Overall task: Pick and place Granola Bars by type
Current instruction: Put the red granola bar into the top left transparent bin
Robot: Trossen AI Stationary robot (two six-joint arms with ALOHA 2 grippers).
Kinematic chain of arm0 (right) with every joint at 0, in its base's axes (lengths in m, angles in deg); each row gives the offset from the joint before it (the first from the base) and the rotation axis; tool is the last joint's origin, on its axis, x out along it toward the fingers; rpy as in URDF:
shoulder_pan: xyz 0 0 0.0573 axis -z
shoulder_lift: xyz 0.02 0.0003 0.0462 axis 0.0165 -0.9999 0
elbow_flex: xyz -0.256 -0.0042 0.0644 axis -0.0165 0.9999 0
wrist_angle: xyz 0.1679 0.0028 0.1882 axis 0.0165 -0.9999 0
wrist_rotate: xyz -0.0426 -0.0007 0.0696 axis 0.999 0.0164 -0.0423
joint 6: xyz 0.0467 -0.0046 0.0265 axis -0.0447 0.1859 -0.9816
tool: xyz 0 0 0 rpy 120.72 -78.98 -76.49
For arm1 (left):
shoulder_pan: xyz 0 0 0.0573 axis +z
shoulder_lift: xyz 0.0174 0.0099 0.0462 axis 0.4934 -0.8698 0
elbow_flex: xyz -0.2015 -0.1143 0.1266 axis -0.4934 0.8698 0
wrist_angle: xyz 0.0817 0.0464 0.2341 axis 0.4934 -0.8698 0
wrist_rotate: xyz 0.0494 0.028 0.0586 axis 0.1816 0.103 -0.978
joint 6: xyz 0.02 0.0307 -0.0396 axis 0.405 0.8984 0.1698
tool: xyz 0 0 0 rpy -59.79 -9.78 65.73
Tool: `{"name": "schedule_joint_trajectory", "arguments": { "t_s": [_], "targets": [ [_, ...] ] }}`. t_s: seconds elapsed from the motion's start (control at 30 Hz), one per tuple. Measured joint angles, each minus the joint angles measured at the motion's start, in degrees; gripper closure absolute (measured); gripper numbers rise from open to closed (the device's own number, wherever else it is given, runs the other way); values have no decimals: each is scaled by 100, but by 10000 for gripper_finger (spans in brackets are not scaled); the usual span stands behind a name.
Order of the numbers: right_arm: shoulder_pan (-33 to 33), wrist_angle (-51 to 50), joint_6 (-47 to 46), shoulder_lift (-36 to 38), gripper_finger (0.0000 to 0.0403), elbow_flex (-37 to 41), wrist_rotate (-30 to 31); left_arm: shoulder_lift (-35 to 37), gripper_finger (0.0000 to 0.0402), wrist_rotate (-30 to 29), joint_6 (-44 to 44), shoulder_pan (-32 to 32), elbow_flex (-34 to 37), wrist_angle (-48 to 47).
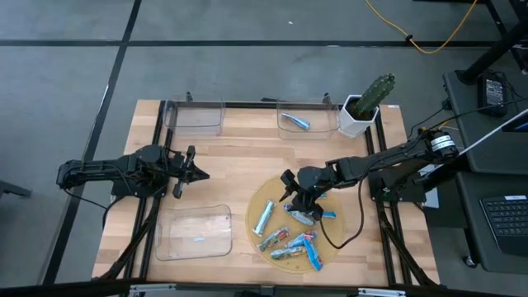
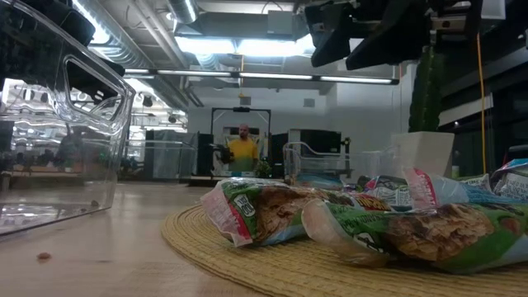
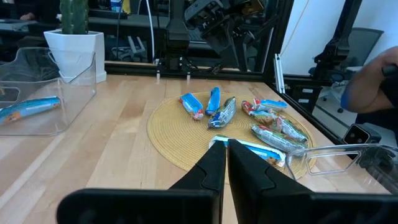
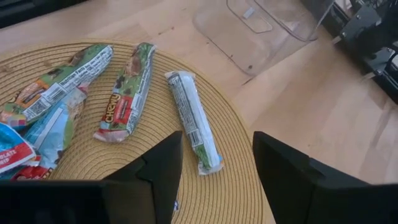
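Observation:
Several foil-wrapped granola bars lie flat on a round woven mat point(image 1: 262, 198): a silver one point(image 1: 264, 217) at its left, green/red ones point(image 1: 274, 241) and blue ones point(image 1: 309, 247) toward its near side. One blue bar point(image 1: 294, 122) lies in the far middle clear tray point(image 1: 323, 125). My right gripper point(image 1: 289, 188) hovers open above the mat's far part; in the right wrist view point(image 4: 217, 168) the silver bar point(image 4: 194, 121) lies just ahead of its fingers. My left gripper point(image 1: 194, 173) is shut and empty over the table left of the mat; the left wrist view point(image 3: 227, 162) shows it too.
A clear tray point(image 1: 195, 115) stands at the far left and another point(image 1: 195, 231) at the near left, beside the mat. A cactus in a white pot point(image 1: 367, 107) stands at the far right corner. A person point(image 2: 242, 148) stands in the room beyond the table.

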Motion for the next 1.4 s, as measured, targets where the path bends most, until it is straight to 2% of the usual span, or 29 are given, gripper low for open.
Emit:
{"name": "schedule_joint_trajectory", "arguments": {
  "t_s": [1.2,1.4],
  "targets": [
    [0,-23,-2,1,205,0,-3,-2,393,0,0,2,0,0],
    [2,-174,99,0,205,0,-733,0,393,0,0,0,0,0]
  ]
}}
